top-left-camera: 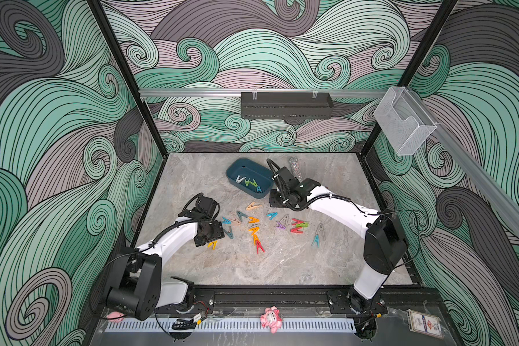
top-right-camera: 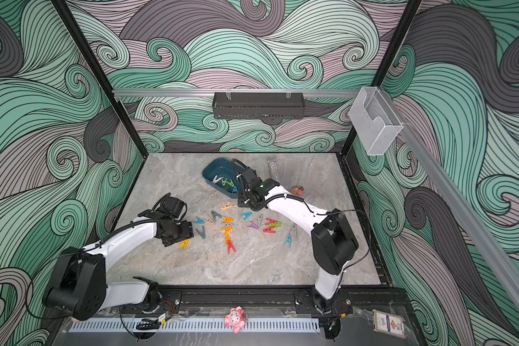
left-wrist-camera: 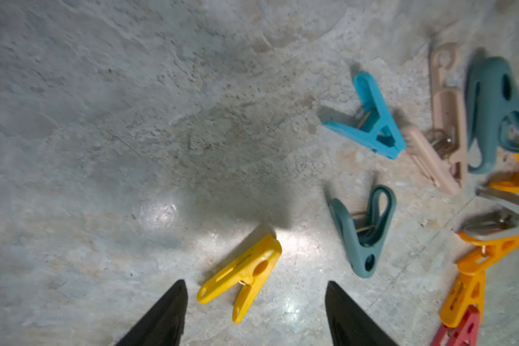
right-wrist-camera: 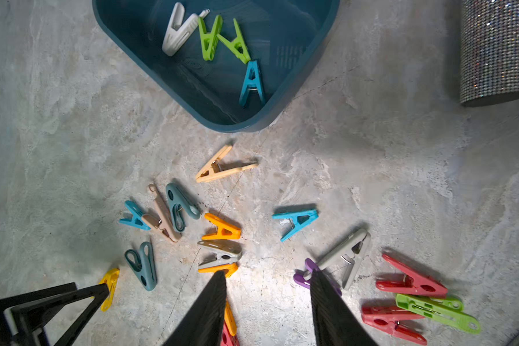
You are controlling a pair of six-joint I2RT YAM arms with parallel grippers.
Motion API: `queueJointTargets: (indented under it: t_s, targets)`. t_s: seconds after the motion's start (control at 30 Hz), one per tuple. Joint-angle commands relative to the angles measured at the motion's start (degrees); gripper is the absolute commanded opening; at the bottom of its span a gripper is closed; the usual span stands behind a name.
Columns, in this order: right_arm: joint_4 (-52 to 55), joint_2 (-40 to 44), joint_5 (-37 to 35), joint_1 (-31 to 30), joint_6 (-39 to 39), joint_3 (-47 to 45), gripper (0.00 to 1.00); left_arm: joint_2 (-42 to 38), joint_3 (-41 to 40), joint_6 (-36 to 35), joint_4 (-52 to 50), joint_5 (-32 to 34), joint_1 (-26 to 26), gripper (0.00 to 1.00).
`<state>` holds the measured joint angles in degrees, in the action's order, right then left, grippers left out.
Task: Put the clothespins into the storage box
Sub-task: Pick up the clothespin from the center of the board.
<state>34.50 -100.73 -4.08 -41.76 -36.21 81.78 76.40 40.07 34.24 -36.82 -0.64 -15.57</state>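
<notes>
The dark teal storage box (top-left-camera: 246,168) (right-wrist-camera: 192,75) stands at the back of the table and holds several clothespins: a white one, two green ones and a blue one (right-wrist-camera: 252,81). Many more clothespins (top-left-camera: 253,220) lie scattered on the marble in front of it. My left gripper (left-wrist-camera: 256,284) is open low over the table, with a yellow clothespin (left-wrist-camera: 243,275) (top-left-camera: 212,245) lying between its fingers. My right gripper (right-wrist-camera: 268,274) hangs open beside the box, above bare table between an orange clothespin (right-wrist-camera: 222,229) and a purple one (right-wrist-camera: 301,277).
A glittery cylinder (right-wrist-camera: 498,51) lies right of the box. A black perforated tray (top-left-camera: 286,104) and a clear holder (top-left-camera: 403,122) hang on the walls. A pink toy figure (top-left-camera: 271,319) sits on the front rail. Red and green clothespins (right-wrist-camera: 414,302) cluster on the right.
</notes>
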Motion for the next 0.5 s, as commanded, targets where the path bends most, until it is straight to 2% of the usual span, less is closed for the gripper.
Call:
queueJointTargets:
  t_s: [0.0, 0.2, 0.47]
  targets:
    - [-1.4, 1.3, -0.9, -0.6, -2.1, -1.0, 0.48, 2.2, -0.3, 0.9, 1.5, 0.5, -0.8, 0.74]
    - [-1.7, 0.5, -0.9, -0.9, -2.3, -1.0, 0.48, 3.6, -0.9, 0.8, 4.0, 1.0, -1.8, 0.7]
    - [-1.7, -0.2, -1.3, -1.2, -2.3, -0.6, 0.49, 6.6, -0.7, 2.8, 4.7, 0.2, -7.1, 0.68]
